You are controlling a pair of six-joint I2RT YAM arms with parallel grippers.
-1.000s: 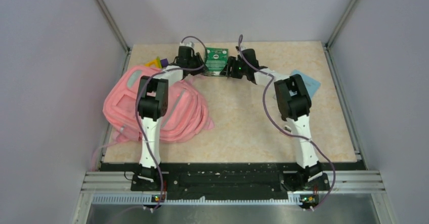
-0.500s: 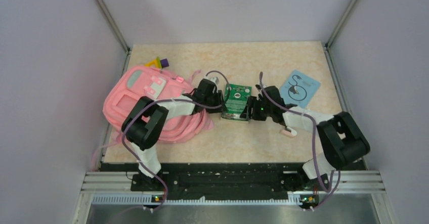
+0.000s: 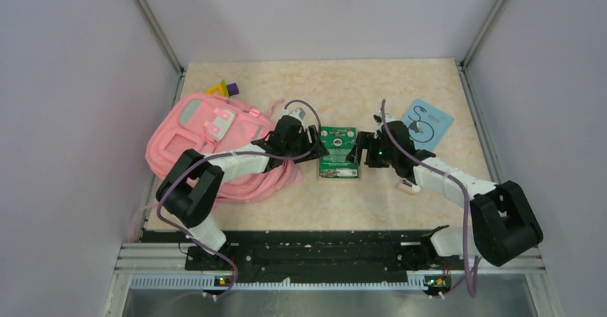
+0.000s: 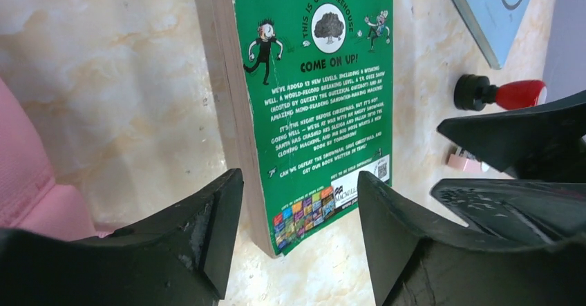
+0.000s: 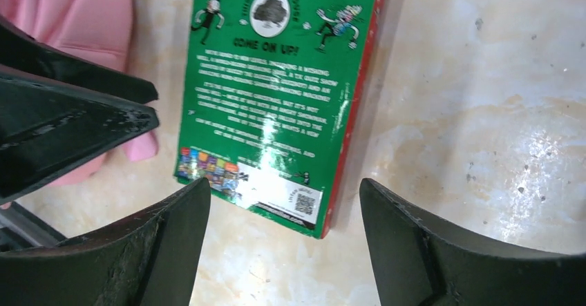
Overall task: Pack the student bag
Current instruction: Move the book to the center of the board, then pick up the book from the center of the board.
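Student bag [image 3: 175, 145] (contents hidden), green book [image 3: 338, 152] beside it, left fingers [image 4: 204, 240] spread, right fingers [image 5: 162, 247] spread

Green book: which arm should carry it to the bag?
Left, probably. Both tools are open over the green book, but the left tool sits between it and the student bag; the right tool is on the far side.
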